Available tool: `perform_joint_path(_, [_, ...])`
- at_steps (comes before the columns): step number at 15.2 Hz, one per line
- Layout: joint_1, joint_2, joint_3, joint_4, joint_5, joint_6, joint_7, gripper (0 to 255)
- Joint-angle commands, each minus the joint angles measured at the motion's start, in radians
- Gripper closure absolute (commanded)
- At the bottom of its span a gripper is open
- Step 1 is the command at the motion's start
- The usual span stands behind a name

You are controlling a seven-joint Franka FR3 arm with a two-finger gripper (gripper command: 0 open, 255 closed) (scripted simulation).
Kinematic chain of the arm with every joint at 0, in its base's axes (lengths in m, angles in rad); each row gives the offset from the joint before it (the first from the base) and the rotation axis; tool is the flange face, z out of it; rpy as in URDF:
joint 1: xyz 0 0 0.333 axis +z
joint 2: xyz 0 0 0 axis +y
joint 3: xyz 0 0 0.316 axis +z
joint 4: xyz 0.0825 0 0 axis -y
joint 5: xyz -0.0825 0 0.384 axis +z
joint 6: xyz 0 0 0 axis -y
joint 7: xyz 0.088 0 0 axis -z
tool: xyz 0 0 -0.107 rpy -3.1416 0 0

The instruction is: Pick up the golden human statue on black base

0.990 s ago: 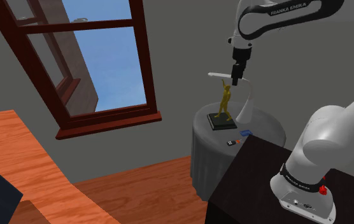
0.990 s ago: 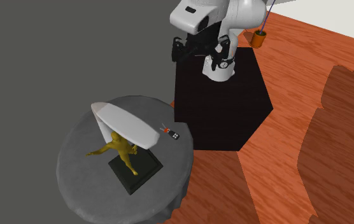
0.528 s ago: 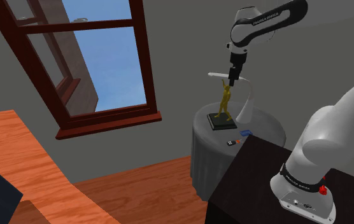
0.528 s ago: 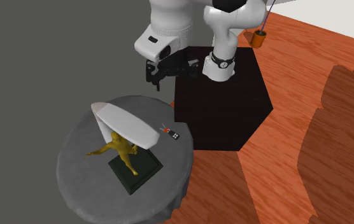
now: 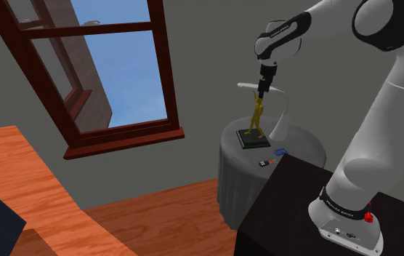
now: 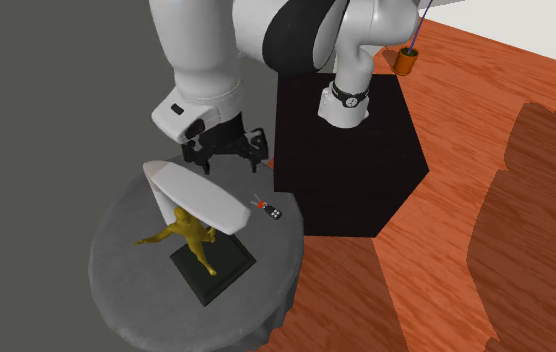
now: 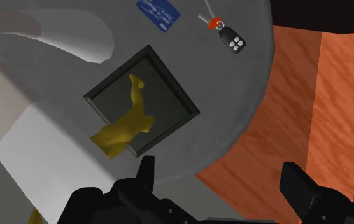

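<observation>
1. In the shoulder view, a window (image 5: 99,73) with a dark red wooden frame fills the left, blue sky behind its panes; an orange wooden floor (image 5: 157,218) lies below.
2. A round grey bench (image 5: 233,178) stands right of the window, just beside the black stand (image 5: 295,211) that carries the arm.
3. The golden human statue (image 5: 256,116) stands upright on its square black base (image 5: 253,141), on the side of the bench top towards the window, one arm raised.
4. The gripper (image 5: 261,93) hangs off to the side of the statue. In the wrist view its two fingers (image 7: 145,175) stand wide apart with nothing between them, so the gripper (image 7: 223,177) is open and empty; the statue (image 7: 128,124) and base (image 7: 163,86) lie ahead of them on the bench (image 7: 233,89).
5. A white arched object (image 5: 282,113) rises just right of the statue and curves over it.
6. A black key fob (image 5: 264,163) with a red tag and a blue card (image 5: 280,152) lie near the bench edge facing the stand.
7. In the second exterior view, the gripper (image 6: 228,158) hovers over the bench's (image 6: 126,290) far rim, above the white arched object (image 6: 201,198). The statue (image 6: 186,235) stands under that arch, and the key fob (image 6: 276,212) lies to the right.
</observation>
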Motion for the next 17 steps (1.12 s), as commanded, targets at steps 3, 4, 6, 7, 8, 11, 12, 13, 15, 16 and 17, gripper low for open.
perform_joint_path(3, [-0.047,0.161,-0.021,0.124,0.114,0.019,-0.111,0])
perform_joint_path(4, [-0.064,0.203,-0.02,0.158,0.143,0.021,-0.136,0])
perform_joint_path(6, [-0.101,0.285,-0.013,0.231,0.198,0.019,-0.18,0])
perform_joint_path(7, [-0.121,0.326,-0.008,0.27,0.224,0.016,-0.2,0])
perform_joint_path(8, [-0.142,0.367,-0.002,0.31,0.248,0.012,-0.218,0])
perform_joint_path(11, [-0.179,0.435,0.013,0.371,0.286,0.014,-0.244,0])
perform_joint_path(12, [-0.181,0.441,0.015,0.366,0.29,0.024,-0.247,0])
perform_joint_path(13, [-0.182,0.447,0.018,0.361,0.294,0.034,-0.25,0])
perform_joint_path(15, [-0.185,0.46,0.023,0.352,0.303,0.055,-0.256,0])
perform_joint_path(16, [-0.187,0.467,0.026,0.347,0.308,0.065,-0.259,0])
perform_joint_path(17, [-0.189,0.473,0.028,0.343,0.313,0.075,-0.263,0])
